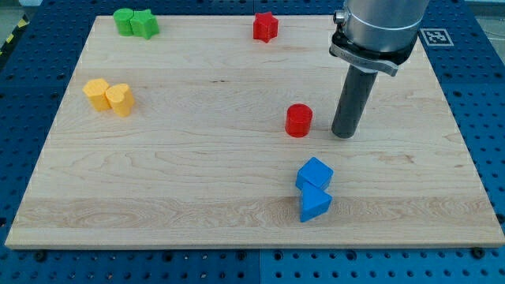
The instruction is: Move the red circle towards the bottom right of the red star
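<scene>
The red circle (299, 121) stands right of the board's middle. The red star (266, 26) sits near the view's top, above and a little left of the circle, well apart from it. My tip (344, 135) rests on the board just right of the red circle, with a small gap between them. The dark rod rises from it to the arm's grey body at the view's top right.
Two blue blocks, a cube (315, 173) and a triangle (315, 205), touch below the circle. Two green blocks (135, 22) sit at the top left. Two yellow blocks (109, 96) sit at the left. The wooden board (158, 197) ends on all sides.
</scene>
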`<state>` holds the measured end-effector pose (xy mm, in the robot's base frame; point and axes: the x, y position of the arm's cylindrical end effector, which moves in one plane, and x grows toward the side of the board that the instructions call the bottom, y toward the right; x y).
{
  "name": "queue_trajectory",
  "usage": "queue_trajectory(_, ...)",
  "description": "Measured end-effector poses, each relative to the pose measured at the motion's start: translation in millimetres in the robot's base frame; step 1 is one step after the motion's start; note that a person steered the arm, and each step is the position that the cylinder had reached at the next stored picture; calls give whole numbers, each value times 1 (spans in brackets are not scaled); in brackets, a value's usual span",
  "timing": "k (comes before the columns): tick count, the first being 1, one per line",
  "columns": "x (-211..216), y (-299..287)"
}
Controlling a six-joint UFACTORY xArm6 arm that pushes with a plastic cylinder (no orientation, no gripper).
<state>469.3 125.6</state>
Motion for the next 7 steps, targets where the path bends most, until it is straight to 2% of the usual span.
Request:
queue_trajectory(2, 21, -17)
queue_trajectory(3, 11, -39)
queue_trajectory(7, 11, -66)
